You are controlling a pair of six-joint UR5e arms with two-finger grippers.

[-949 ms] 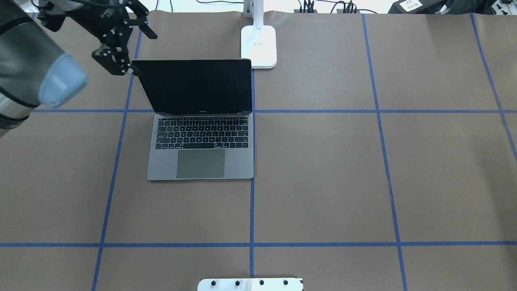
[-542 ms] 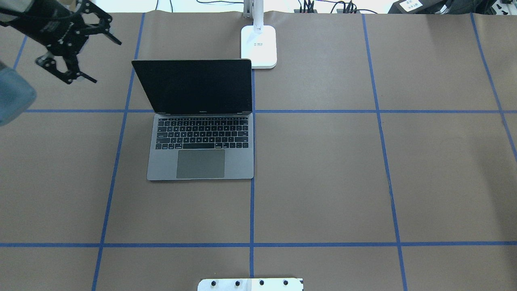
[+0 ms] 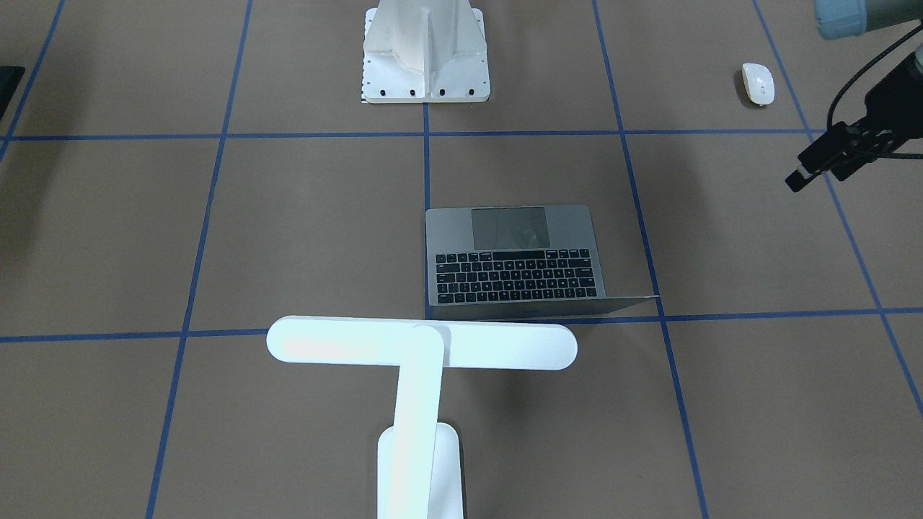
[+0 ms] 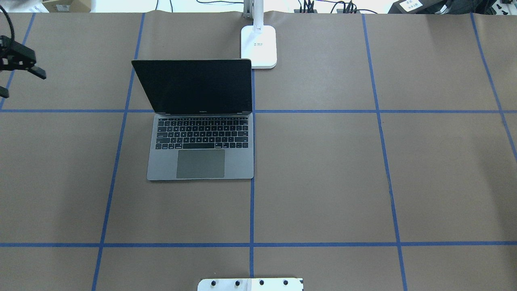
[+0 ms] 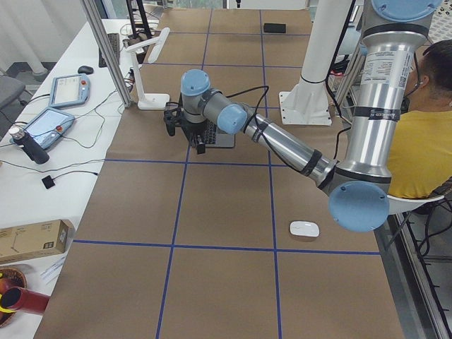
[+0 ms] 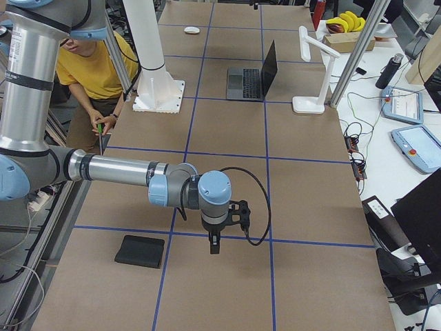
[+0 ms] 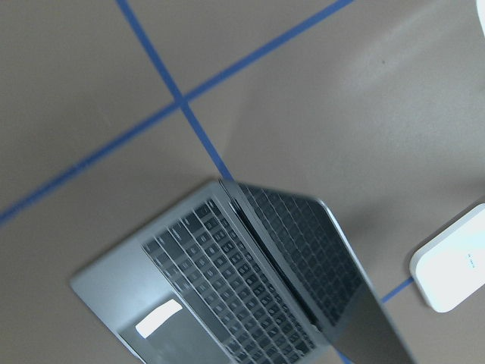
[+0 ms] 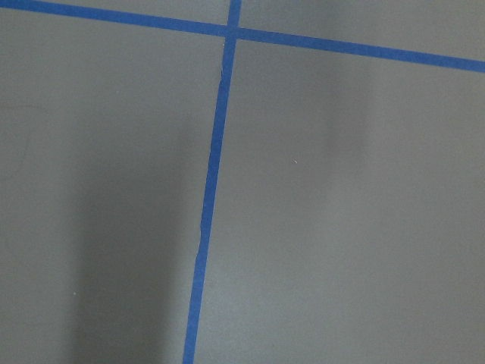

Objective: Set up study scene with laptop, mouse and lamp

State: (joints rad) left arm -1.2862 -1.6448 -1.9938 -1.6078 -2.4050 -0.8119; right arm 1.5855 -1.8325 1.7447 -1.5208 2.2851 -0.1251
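The laptop point(image 4: 200, 121) stands open on the brown table, its dark screen upright; it also shows in the front view point(image 3: 515, 263) and the left wrist view point(image 7: 227, 280). The white lamp has its base point(image 4: 259, 46) just behind the laptop's right corner and its T head point(image 3: 422, 344) behind the lid. The white mouse point(image 3: 758, 83) lies near the robot's side, far left of the laptop. My left gripper point(image 4: 24, 85) is open and empty, well left of the laptop. My right gripper point(image 6: 213, 241) shows only in the right side view, above bare table; it is open and empty.
A white ribbed pedestal point(image 3: 425, 50) stands at the table's near middle edge. A flat black mat point(image 6: 140, 251) lies close to the right gripper. An operator in yellow point(image 6: 96, 62) sits beside the robot. Blue tape lines point(image 4: 251, 210) grid the table.
My left gripper has moved from the laptop lid's upper left corner out to the left edge of the overhead view, open all the while. The laptop and lamp have not moved.
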